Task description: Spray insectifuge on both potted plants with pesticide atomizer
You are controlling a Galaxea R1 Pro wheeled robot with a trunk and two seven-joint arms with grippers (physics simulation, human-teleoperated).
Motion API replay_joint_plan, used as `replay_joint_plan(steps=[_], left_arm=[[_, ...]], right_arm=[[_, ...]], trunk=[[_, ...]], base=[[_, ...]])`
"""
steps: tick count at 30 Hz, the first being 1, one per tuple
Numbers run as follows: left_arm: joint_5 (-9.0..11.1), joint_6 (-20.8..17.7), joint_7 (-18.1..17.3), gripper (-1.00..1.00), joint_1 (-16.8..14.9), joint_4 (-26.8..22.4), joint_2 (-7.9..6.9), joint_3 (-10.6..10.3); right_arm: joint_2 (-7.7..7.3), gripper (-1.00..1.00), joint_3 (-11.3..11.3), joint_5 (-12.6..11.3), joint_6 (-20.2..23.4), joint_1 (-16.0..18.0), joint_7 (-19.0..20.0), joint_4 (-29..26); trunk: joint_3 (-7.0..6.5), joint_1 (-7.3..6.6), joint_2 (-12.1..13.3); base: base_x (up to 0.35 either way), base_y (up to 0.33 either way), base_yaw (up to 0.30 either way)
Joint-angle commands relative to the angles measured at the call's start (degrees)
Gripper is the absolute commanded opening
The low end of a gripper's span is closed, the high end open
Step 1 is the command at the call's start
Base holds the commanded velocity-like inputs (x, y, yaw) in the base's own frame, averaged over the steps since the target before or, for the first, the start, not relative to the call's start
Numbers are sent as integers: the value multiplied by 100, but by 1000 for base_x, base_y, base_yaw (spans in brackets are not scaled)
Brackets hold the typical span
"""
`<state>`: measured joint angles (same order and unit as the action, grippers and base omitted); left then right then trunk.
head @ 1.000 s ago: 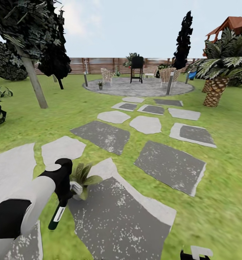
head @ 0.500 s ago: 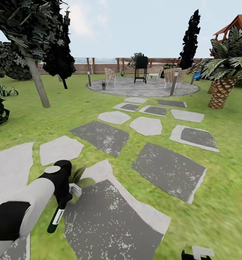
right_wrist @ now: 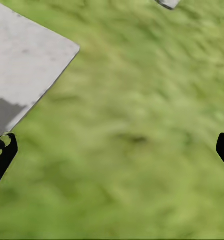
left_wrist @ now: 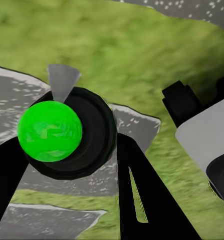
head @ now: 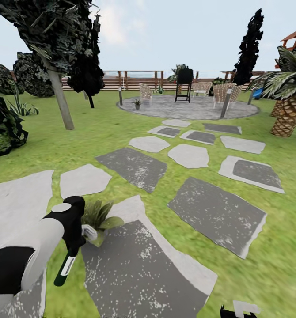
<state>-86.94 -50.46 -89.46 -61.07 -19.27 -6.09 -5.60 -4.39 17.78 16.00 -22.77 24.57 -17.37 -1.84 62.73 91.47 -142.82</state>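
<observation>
The pesticide atomizer hangs clenched in my left gripper at lower left, beside the near potted plant; my view has swung left, recentring the far potted plant on the patio, while my right gripper stays spread, empty.

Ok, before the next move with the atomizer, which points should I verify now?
1. Pesticide atomizer held in left tool: ok.
2. Near potted plant close beside that tool: ok.
3. Nozzle aimed at its leaves: cannot tell.
4. Far potted plant within reach: not ok, it stands away on the patio.
5. Right tool open, holding nothing: ok.
</observation>
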Motion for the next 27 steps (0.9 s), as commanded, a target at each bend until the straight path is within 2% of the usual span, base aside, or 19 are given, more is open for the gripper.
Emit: replay_joint_plan(steps=[1,3,6,13,19,23,27], left_arm=[[-18,-62,-54,-100,-1,-8,-22,-38],[-15,-97,-30,-100,-1,-7,-35,-37],[41,-387,290,-100,6,-7,-22,-30],[79,-498,343,-100,110,-4,77,-23],[88,-508,347,-100,113,-4,81,-20],[89,-508,356,-100,233,-19,91,-20],[85,-509,359,-100,276,-23,84,-20]], right_arm=[[0,100,42,61,-17,4,-21,8],[0,100,42,61,-17,4,-21,8],[0,100,42,61,-17,4,-21,9],[0,100,42,61,-17,4,-21,9],[0,100,42,61,-17,4,-12,9],[0,100,44,61,-17,4,-12,9],[0,100,42,61,-17,4,-13,9]], trunk=[[5,-1,-2],[5,-1,-2],[5,-1,-2],[5,-1,-2],[5,-1,-2],[5,-1,-2],[5,-1,-2]], base=[[0,0,278],[0,0,278],[0,0,278],[12,-4,277],[208,-141,57],[227,-179,10],[126,-250,190]])
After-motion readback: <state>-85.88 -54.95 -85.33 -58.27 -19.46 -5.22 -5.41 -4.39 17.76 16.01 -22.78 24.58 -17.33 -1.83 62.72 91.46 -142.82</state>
